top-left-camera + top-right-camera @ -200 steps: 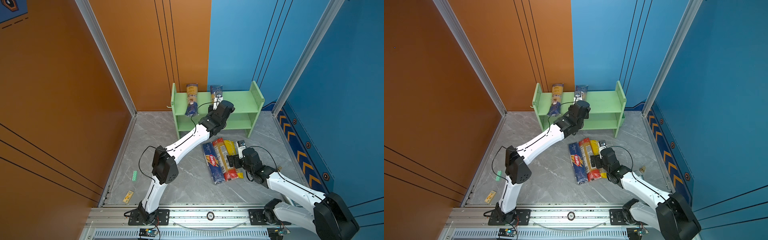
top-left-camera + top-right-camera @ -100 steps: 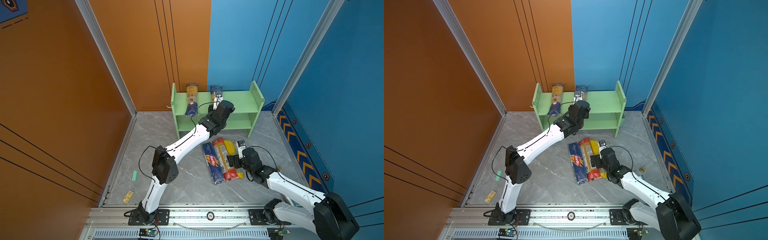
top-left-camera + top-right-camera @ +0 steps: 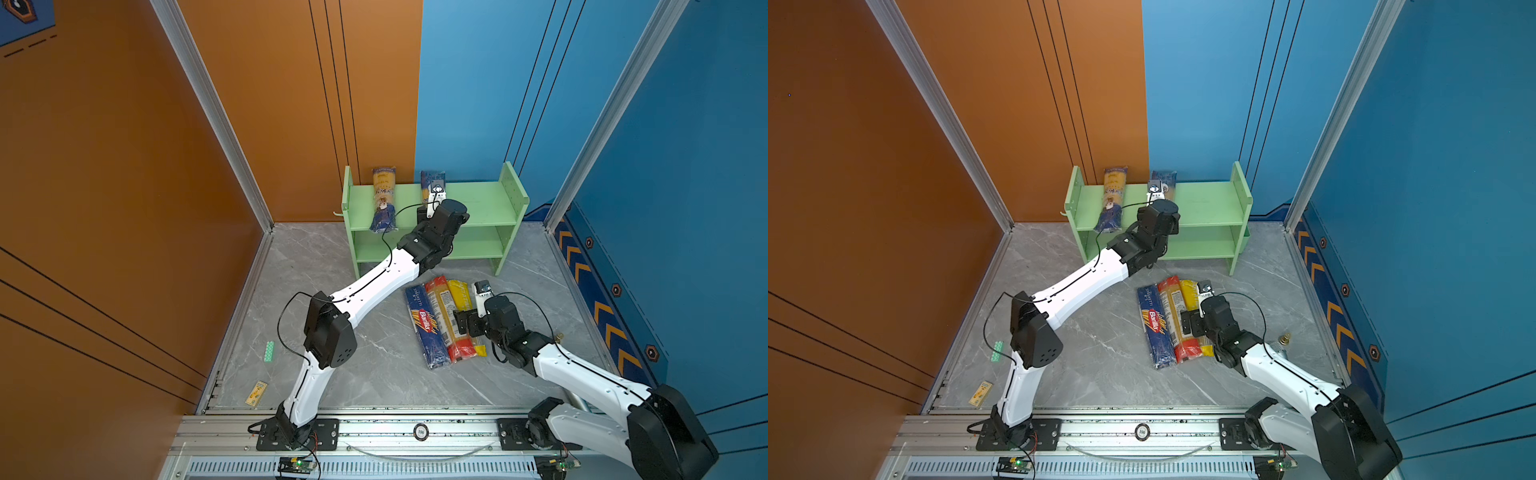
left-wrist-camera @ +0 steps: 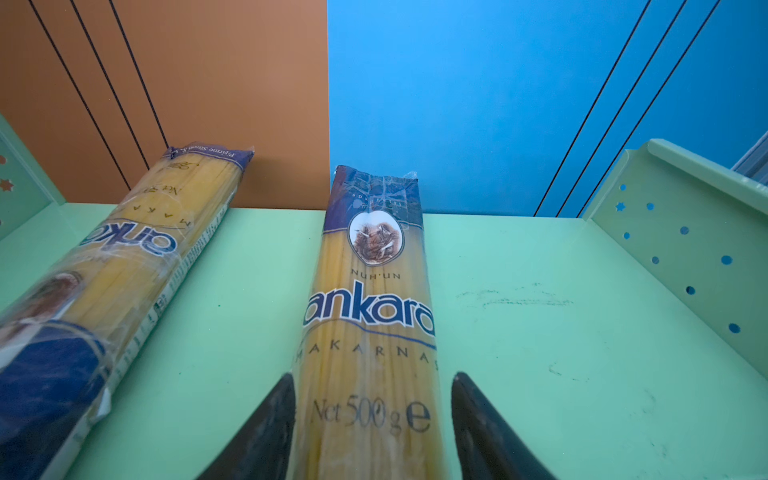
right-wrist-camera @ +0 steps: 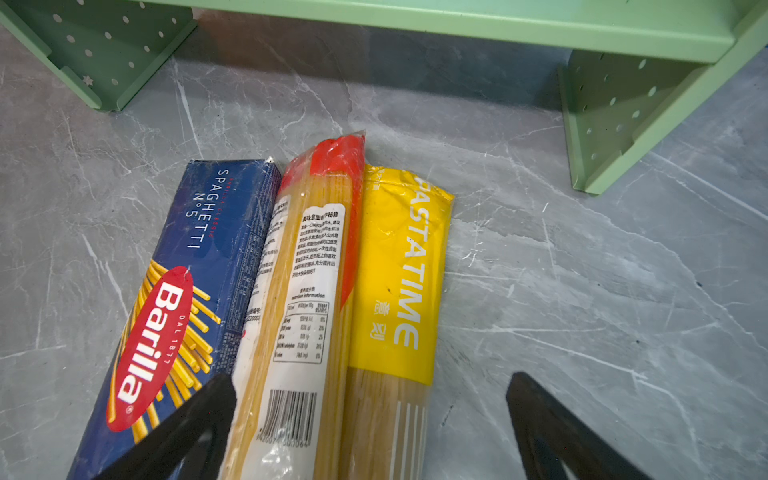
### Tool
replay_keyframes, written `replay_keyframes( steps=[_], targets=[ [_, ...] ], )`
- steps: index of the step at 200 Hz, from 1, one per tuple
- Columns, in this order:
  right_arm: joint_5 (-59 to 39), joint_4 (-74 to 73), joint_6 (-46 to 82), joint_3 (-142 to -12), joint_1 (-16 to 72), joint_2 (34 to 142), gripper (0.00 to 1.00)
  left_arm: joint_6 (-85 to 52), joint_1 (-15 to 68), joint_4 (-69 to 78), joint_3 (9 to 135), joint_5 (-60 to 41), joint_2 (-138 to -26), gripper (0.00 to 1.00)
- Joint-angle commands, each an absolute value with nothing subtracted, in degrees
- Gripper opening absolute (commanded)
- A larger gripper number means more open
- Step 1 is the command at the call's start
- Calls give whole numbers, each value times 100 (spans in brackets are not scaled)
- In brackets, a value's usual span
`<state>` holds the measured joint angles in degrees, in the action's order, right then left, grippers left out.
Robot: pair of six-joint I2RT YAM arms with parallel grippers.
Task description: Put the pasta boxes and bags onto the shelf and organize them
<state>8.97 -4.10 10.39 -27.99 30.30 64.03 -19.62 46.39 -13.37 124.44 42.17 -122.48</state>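
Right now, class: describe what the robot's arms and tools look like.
The left arm and right arm have curved white shells joined by black joint housings; the elbow housing shows small round holes. A thin black cable loops outside each. The left tool and right tool end in two tapering black fingers.

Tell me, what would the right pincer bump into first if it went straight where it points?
Probably the pasta: the open right pincer points down over the red-ended bag and the yellow PASTATIME bag. It would likely touch those before the green shelf beyond, though depth is unclear.
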Motion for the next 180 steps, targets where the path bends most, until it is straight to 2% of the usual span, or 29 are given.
replay_keyframes(
  steps=[1,37,67,118,180],
  targets=[
    [828,-468,1093,-2777,2988,6425,100,-1883,4610,-1152,12318,4263,-12015,65],
    [826,-466,1095,-2784,2988,6425,100,-1826,4613,-1126,12278,4236,-11966,68],
    [818,-457,1094,-2777,2988,6425,100,-1720,4631,-830,12170,4227,-11881,74],
    [801,-439,1095,-2783,2988,6407,100,-1618,4657,-637,12004,4235,-11714,77],
    [809,-416,1099,-2786,2988,6376,100,-1435,4730,550,10955,4022,-11170,85]
  ],
)
